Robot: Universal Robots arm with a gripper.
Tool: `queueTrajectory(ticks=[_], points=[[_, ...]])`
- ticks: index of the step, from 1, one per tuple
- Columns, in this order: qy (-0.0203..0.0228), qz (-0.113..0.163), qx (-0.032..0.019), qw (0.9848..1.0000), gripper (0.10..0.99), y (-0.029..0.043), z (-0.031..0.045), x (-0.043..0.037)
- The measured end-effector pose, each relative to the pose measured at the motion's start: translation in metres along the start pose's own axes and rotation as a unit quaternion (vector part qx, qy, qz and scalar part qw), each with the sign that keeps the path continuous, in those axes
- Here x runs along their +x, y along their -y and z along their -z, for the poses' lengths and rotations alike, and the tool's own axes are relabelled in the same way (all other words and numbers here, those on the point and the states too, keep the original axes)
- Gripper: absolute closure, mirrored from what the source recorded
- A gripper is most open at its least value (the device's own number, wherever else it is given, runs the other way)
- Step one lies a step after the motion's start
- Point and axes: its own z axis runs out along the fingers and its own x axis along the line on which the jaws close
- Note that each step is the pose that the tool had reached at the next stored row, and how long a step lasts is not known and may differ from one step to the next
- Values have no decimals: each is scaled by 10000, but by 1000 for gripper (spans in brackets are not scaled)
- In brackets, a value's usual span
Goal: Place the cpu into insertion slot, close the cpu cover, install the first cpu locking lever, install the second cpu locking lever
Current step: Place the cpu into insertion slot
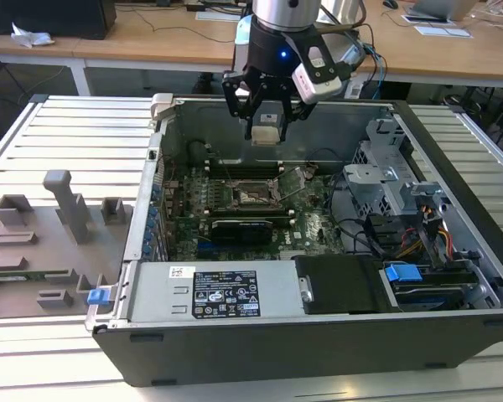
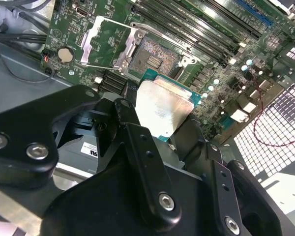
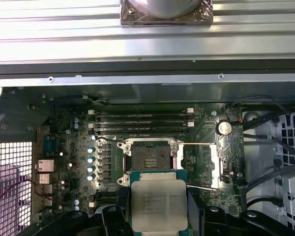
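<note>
Cpu (image 3: 159, 204) is not in its place yet: it hangs in the air inside the open computer case (image 1: 151, 218), well above the green motherboard (image 3: 69, 147), as the exterior view shows it. In the first wrist view it sits just short of the insertion slot (image 3: 148, 160), metal top facing the camera and roughly level. The slot is bare, its contact field open to view. The cpu cover (image 3: 215, 164) is folded back beside the slot, and the thin wire locking levers (image 3: 196, 144) look unhooked, lying along the cover's edges. So, as I judge it, none of the four steps is finished; the carry toward the socket is under way, and seating, cover and both levers are all left to do. The claw (image 3: 159, 219) is drawn in to the chip's width and no further, its black fingers (image 3: 120, 209) clamped on two opposite edges of the cpu. It touches nothing else, neither board nor case, which stands on the slatted counter (image 1: 67, 134)
</note>
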Motion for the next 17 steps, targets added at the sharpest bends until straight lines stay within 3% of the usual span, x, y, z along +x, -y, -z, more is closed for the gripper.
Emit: queueTrajectory(ticks=[17], points=[[0,0,0,10000,541,12,-132,-2]])
